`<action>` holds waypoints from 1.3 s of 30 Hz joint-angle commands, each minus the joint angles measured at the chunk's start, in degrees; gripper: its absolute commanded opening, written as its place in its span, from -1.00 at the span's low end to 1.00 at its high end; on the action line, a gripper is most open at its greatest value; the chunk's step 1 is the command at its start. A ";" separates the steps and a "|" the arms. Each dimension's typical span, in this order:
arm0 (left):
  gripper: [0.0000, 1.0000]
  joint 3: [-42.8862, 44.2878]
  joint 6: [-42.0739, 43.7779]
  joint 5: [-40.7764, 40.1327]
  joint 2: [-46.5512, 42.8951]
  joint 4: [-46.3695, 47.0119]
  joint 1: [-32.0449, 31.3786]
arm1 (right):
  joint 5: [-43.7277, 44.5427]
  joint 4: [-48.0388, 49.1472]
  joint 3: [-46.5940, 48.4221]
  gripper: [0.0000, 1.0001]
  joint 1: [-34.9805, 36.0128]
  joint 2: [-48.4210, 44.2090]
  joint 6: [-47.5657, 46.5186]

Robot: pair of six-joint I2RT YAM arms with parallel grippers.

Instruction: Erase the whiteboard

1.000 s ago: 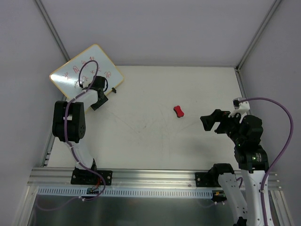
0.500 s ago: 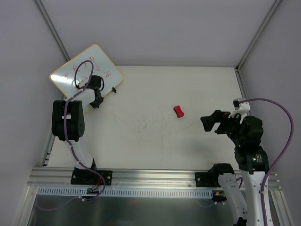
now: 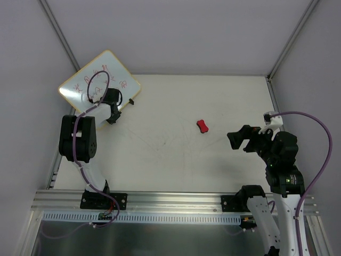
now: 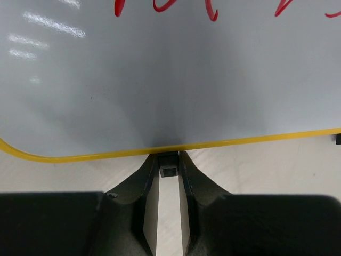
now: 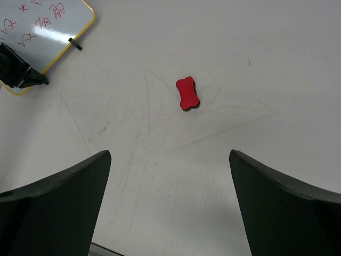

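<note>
Red scrawl (image 4: 213, 15), illegible, on whiteboard (image 4: 170, 80); L pincer (image 4: 169, 160) clamps its frame (image 4: 256, 140), R pincer (image 5: 169, 156) released.

red handwriting (image 5: 33, 24) on whiteboard (image 3: 112, 64): only marking in view. two loose rows of small strokes, resembling characters. too small and blurred to read from top view or right wrist view. left wrist view: just lower ends of few red strokes (image 4: 210, 10) at upper edge of frame, cut off, unreadable. no printed label, brand, number or sign legible anywhere else.
</note>
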 commanded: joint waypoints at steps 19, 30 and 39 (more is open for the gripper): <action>0.12 -2.01 -7.74 8.54 -6.37 -3.85 -9.81 | -0.01 0.94 -0.71 0.98 0.89 -1.03 -1.51; 0.82 1.41 13.05 10.65 -23.67 -4.47 -6.40 | 0.34 0.93 0.26 0.98 0.89 -1.55 -2.74; 0.65 5.10 27.41 34.71 -26.86 -3.07 16.36 | -10.64 1.55 -1.93 0.98 0.89 -0.50 -8.73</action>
